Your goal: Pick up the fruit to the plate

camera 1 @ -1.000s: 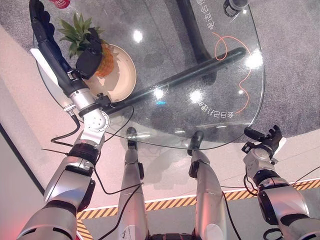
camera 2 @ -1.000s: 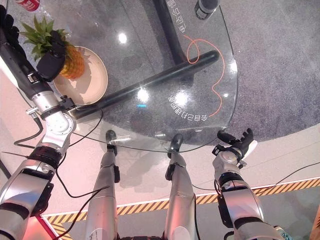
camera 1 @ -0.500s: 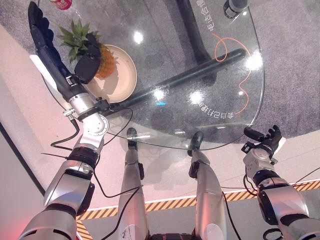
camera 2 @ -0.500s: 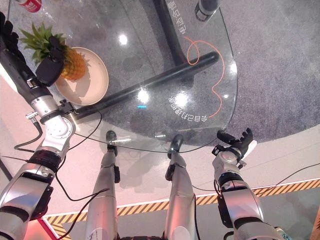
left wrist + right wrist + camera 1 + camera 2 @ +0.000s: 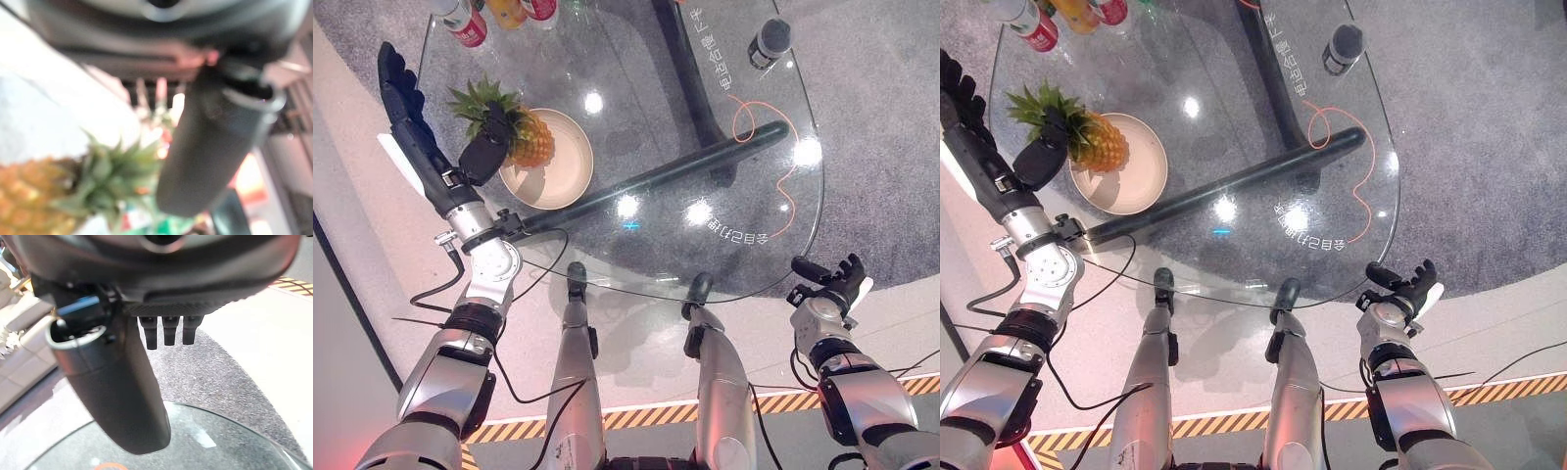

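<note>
I see the pineapple [image 5: 530, 143] lying on its side on the beige plate [image 5: 563, 176], near the far left of the round glass worktop [image 5: 705, 127], its green crown poking past the plate's rim. My left hand [image 5: 411, 117] reaches beside it with fingers straight and spread wide; its thumb [image 5: 485, 157] sits at the crown, and I cannot tell whether it touches. My right hand [image 5: 1400, 294] hangs off the worktop's near right edge, fingers relaxed and holding nothing. Bottles [image 5: 470, 22] stand at the far edge, well apart from the plate.
</note>
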Motion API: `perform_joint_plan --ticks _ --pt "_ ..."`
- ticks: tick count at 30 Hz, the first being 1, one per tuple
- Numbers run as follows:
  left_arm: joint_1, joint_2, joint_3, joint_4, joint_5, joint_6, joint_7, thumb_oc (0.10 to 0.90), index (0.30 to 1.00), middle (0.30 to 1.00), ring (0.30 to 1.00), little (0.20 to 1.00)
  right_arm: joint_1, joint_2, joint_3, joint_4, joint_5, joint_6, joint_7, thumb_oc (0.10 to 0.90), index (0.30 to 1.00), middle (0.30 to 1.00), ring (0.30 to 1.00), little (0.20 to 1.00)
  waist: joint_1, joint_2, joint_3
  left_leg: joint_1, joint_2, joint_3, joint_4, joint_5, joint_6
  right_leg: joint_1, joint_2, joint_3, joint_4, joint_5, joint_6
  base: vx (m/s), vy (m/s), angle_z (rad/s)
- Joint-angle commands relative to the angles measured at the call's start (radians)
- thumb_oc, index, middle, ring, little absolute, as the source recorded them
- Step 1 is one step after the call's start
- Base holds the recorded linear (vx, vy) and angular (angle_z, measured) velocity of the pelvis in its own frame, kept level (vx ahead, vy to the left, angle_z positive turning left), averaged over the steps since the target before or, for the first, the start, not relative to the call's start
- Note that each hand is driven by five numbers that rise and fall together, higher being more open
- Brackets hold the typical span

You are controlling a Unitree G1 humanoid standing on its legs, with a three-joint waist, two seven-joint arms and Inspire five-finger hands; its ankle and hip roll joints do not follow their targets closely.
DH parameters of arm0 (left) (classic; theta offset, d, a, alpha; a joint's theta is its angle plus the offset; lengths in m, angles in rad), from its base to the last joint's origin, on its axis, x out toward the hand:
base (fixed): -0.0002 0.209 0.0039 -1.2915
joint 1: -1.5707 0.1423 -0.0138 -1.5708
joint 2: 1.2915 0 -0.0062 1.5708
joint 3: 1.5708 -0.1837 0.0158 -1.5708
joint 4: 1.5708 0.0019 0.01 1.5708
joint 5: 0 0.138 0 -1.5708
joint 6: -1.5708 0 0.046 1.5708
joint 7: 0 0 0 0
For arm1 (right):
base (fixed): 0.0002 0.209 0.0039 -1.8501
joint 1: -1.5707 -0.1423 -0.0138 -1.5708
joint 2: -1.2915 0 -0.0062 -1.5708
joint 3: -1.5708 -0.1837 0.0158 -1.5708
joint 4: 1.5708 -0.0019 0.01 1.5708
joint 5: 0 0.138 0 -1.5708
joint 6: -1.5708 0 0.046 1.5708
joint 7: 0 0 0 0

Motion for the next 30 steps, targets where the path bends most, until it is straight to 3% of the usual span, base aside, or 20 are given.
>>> perform_joint_plan --ticks 1,19,25,30 --pt "-0.079 0.023 0.065 -0.075 0.004 -0.083 -0.002 0.800 0.900 0.900 0.900 0.900 0.051 -0.064 -0.050 0.008 0.012 -0.043 -0.022 0.800 0.900 0.900 0.900 0.900 0.023 -0.007 -0.027 -0.005 -0.020 0.002 0.056 -0.080 0.060 0.044 -0.007 0.021 -0.010 0.026 0.027 0.00 0.000 0.00" --pt "-0.063 0.020 0.069 -0.148 0.016 -0.103 -0.041 0.800 0.900 0.900 0.900 0.900 0.090 -0.067 -0.068 -0.002 -0.010 -0.038 -0.021 0.800 0.900 0.900 0.900 0.900 0.023 0.008 -0.027 0.102 -0.023 0.025 0.018 -0.085 0.060 0.147 -0.018 0.021 -0.045 0.019 0.031 0.00 0.000 0.00" --pt "-0.050 0.039 0.081 -0.196 0.016 -0.088 -0.058 0.800 0.900 0.900 0.900 0.900 0.128 -0.064 -0.084 -0.010 -0.019 -0.044 -0.023 0.800 0.900 0.900 0.900 0.900 0.023 0.012 -0.027 0.166 -0.024 0.031 -0.009 -0.081 0.058 0.210 -0.020 0.026 -0.067 0.022 0.037 0.01 -0.007 0.01" --pt "0.000 0.050 0.108 -0.239 -0.008 -0.029 -0.084 0.800 0.900 0.900 0.900 0.900 0.193 -0.054 -0.108 -0.022 -0.031 -0.058 -0.015 0.800 0.900 0.900 0.900 0.900 0.027 0.017 -0.041 0.246 -0.025 0.038 -0.054 -0.070 0.054 0.293 -0.024 0.024 -0.107 0.029 0.041 0.05 -0.017 -0.02"
